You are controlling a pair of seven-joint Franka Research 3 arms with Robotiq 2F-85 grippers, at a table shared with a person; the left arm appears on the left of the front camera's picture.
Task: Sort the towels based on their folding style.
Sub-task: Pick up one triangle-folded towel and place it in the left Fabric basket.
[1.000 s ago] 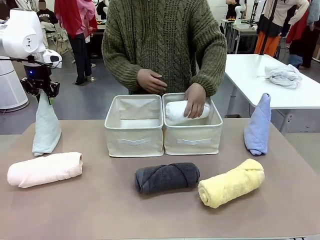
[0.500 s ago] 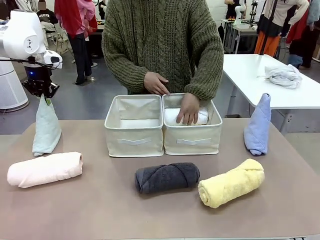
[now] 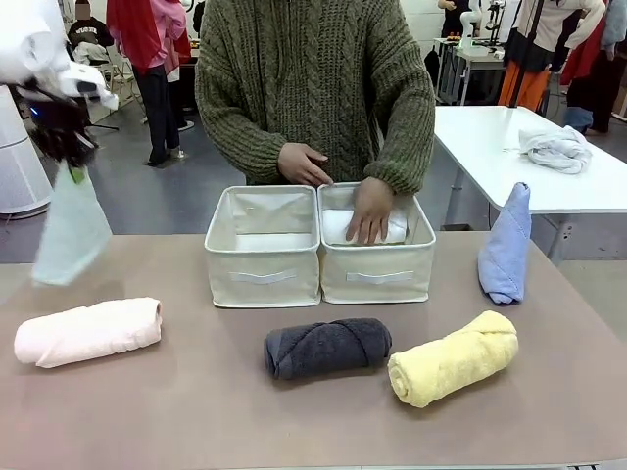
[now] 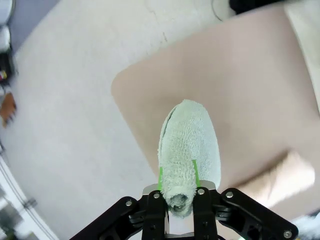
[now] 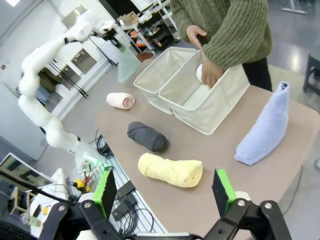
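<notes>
Up off the surface (image 3: 196, 411) has come the teal cone (image 3: 71, 235), which stood near the left edge a second ago. It now hangs clear of the top, swung out past that edge and blurred with motion. The robot's left hand (image 3: 72, 174) pinches the cone by its pointed tip, green pads pressed tight into the terry, and the body dangles freely below.

Just inward of it lies the pink roll (image 3: 88, 331). Farther in, two cream bins stand side by side. The left bin (image 3: 263, 279) has nothing visible in it, and in the right bin (image 3: 377, 279) the person's hand (image 3: 372, 208) presses on a white roll (image 3: 338, 227). The grey roll (image 3: 326, 347) and yellow roll (image 3: 454, 357) lie in front of the bins, and the blue cone (image 3: 506, 250) stands upright well to the right. The right hand (image 5: 164, 192) has its fingers spread wide and holds nothing.

With a roll in the right bin, the cone probably belongs in the left one. A tip grip lets the fold swing and may loosen it, so a slow carry seems best, high enough to clear the pink roll and the bin's near wall. Let the sway settle, then lower until the base rests on the bin floor before letting go. Keep clear of the person's other hand (image 3: 299, 162) behind the bin's back rim.
</notes>
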